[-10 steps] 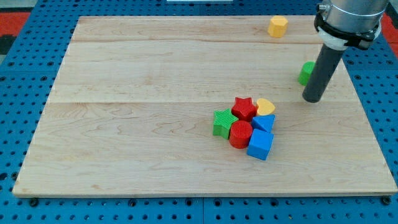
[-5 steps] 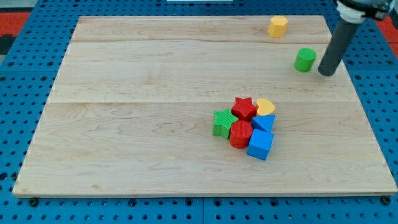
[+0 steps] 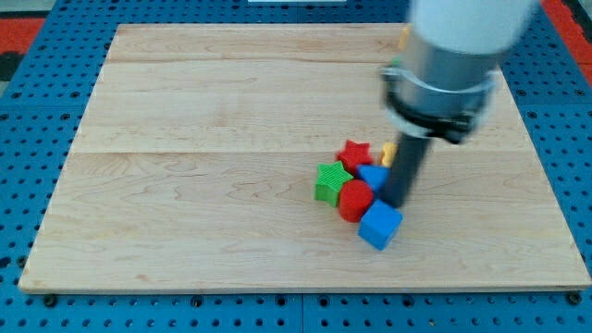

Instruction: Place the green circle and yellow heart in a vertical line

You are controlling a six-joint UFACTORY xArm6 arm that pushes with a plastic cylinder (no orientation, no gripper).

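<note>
Yellow heart (image 3: pixel 388 151) shows only as a thin sliver, peeking out at the left edge of my dark rod (image 3: pixel 408 166). It sits in a bunch of blocks near the middle of the bench (image 3: pixel 185 139), a little toward the view's right. Only a sliver of the green circle can be seen; the big arm (image 3: pixel 453 55) covers the top right part of the bench.

My tip (image 3: pixel 396 203) is down in the bunch, below the heart. It is just beside the blue cube (image 3: pixel 380 227), which lies right under it in the view, and it touches or nearly touches a second blue block (image 3: pixel 374 176) on its left. The tool is only a straight rod, so it grips nothing.

Left of the heart is the red star (image 3: pixel 354 154). Below that star is the red circle (image 3: pixel 355 200), and the green star (image 3: pixel 329 181) is on the far left of the bunch. These blocks are packed close, touching each other.

A tiny bit of yellow (image 3: pixel 404 35) shows at the view's top beside the arm, too small to tell its shape. The bench is pale wood, with a blue board full of holes (image 3: pixel 28 185) around it.
</note>
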